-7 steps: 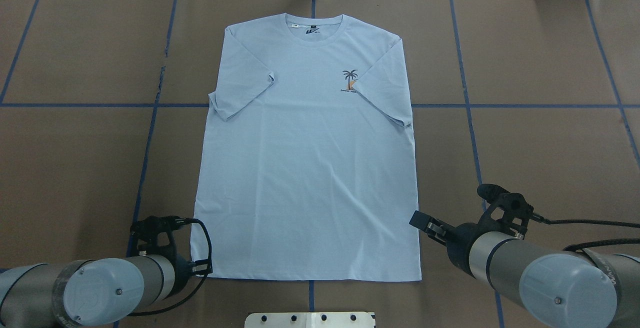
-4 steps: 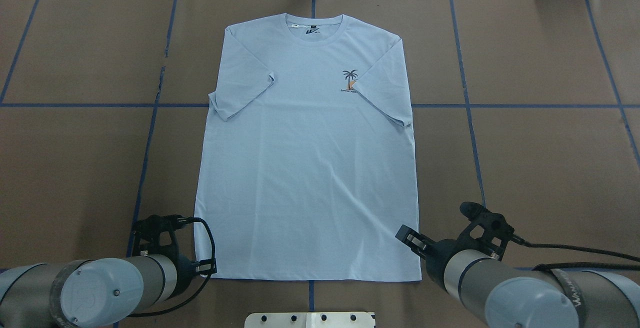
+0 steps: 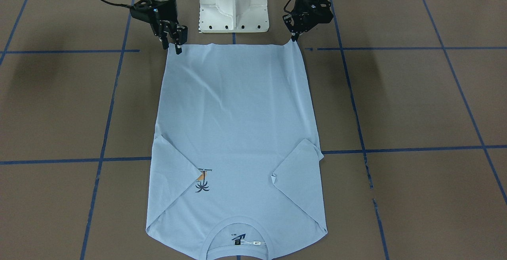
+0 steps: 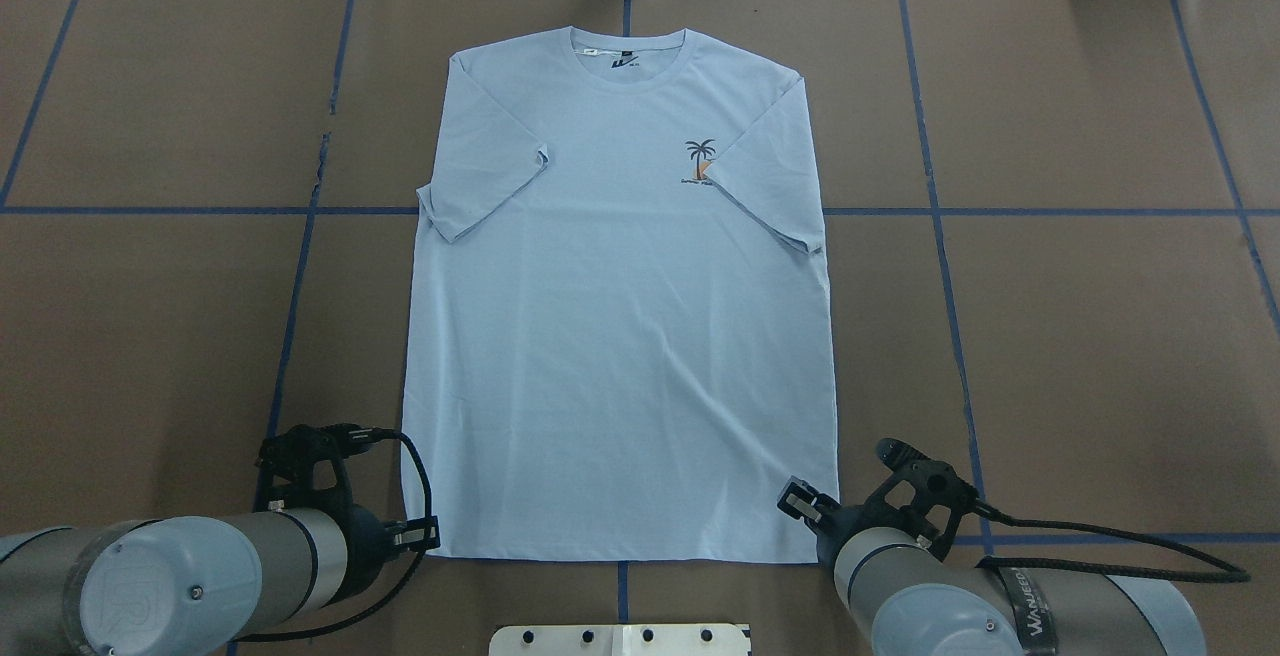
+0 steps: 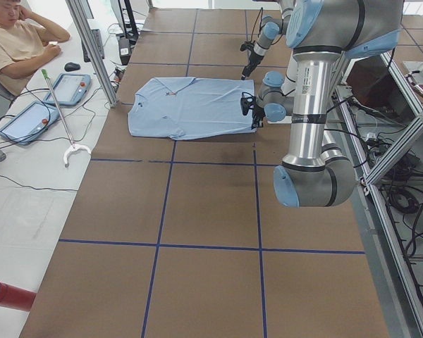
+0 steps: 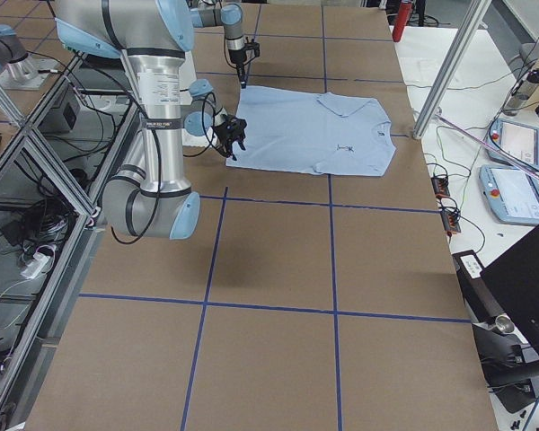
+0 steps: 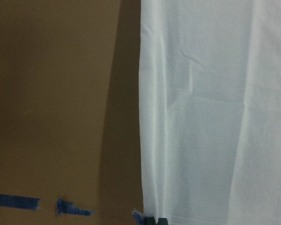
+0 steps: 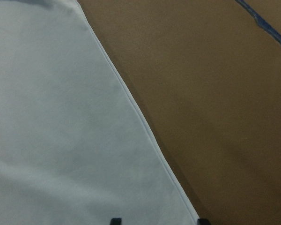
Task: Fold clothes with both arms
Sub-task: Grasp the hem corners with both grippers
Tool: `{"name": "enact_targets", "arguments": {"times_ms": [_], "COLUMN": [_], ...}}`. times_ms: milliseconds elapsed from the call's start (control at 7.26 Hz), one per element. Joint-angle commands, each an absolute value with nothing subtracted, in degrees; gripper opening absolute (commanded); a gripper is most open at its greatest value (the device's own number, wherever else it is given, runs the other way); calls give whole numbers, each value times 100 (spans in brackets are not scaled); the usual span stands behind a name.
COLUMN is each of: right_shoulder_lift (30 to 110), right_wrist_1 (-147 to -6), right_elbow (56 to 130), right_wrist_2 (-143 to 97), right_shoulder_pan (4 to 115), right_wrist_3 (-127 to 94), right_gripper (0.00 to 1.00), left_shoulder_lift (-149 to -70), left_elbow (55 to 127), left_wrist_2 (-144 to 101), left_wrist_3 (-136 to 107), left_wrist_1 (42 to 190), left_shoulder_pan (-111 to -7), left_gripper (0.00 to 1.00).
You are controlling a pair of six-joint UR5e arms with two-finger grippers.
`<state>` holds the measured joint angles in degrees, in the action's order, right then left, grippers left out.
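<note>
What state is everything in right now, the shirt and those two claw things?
T-shirt: spread flat, print side up, both sleeves folded inward, hem toward the robot.
Left gripper: shut on one corner of the T-shirt's hem.
Right gripper: open, fingers apart at the other hem corner.

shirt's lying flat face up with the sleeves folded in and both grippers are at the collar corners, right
Not quite. The left gripper and right gripper are at the T-shirt's hem corners, the end opposite the collar, as the overhead exterior view shows. The rest holds.
</note>
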<state>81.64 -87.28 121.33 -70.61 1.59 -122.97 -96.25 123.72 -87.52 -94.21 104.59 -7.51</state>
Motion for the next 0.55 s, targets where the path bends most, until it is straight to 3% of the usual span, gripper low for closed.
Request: {"name": "enact_targets", "arguments": {"times_ms": [0,413], "right_shoulder_lift": [8174,8191], "right_wrist_1": [-8754,-8998], "right_elbow": [12094,12111], "right_wrist_2": [-7040,-7066], "right_shoulder_pan": [36,-140], "right_wrist_3": [-12331,-12322], "right_gripper": [62,63], "left_shoulder_lift": [-9633,-9624], "left_elbow": [12393,12384], "left_wrist_2": [-8763,-8763], "left_wrist_3": [-9422,-9422], "left_wrist_1": [10459,10468], "left_shoulder_pan": [-747,-747], "left_gripper": [0,0]}}
